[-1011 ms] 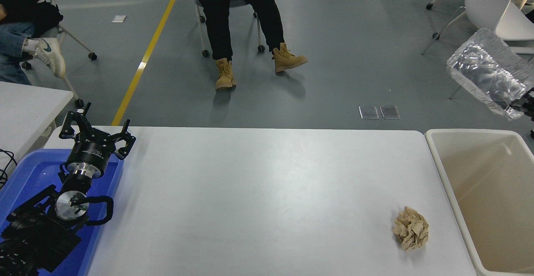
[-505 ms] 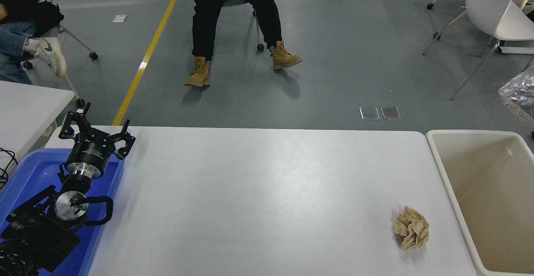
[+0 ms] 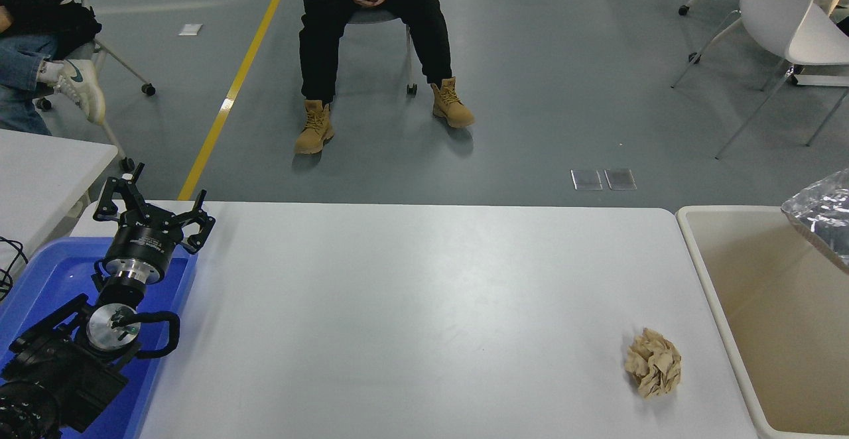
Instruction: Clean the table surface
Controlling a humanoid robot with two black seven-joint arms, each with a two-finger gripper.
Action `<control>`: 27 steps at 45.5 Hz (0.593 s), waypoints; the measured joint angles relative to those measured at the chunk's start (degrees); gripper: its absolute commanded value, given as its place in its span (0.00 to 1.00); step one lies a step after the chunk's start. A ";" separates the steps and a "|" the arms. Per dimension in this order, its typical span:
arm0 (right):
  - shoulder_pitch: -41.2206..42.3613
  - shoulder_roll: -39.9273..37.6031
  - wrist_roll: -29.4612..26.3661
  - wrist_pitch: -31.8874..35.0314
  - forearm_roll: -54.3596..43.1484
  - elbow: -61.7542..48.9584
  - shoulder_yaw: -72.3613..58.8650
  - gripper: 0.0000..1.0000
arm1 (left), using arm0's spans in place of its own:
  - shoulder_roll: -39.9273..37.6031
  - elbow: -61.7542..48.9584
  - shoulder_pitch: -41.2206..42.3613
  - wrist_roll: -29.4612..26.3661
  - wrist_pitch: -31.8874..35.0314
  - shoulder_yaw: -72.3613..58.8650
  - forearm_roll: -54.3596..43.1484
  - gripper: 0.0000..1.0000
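The table surface (image 3: 424, 293) is a wide white tabletop with rounded corners. A crumpled brown paper ball (image 3: 653, 363) lies on it near the front right. A crumpled clear, shiny plastic piece (image 3: 822, 217) shows at the right edge, over the far end of the beige bin (image 3: 763, 280); what holds it is out of view. My left gripper (image 3: 156, 200) is parked open and empty over the blue tray (image 3: 40, 280) at the lower left. My right gripper is out of view.
The beige bin stands against the table's right end. A smaller white table (image 3: 46, 167) is at the left. A person (image 3: 371, 28) sits beyond the far edge, another person's legs (image 3: 40, 74) show at the upper left, and a white chair (image 3: 789, 21) stands at the upper right.
The shiny plastic piece has moved down and to the right, from above the floor to over the bin's far end. The seated person has shifted their feet. My left arm has not moved.
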 measured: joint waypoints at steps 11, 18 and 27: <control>-3.66 3.13 -0.32 -2.51 0.13 0.00 1.42 0.00 | 0.00 0.02 0.00 0.00 0.00 0.02 0.00 1.00; -5.53 4.91 -0.37 -3.99 0.17 0.06 2.17 0.00 | 0.00 0.01 0.00 0.00 0.00 0.02 0.00 1.00; -6.97 6.36 -0.40 -5.52 0.20 0.10 2.60 0.00 | 0.00 0.00 0.00 0.00 0.00 0.02 0.00 1.00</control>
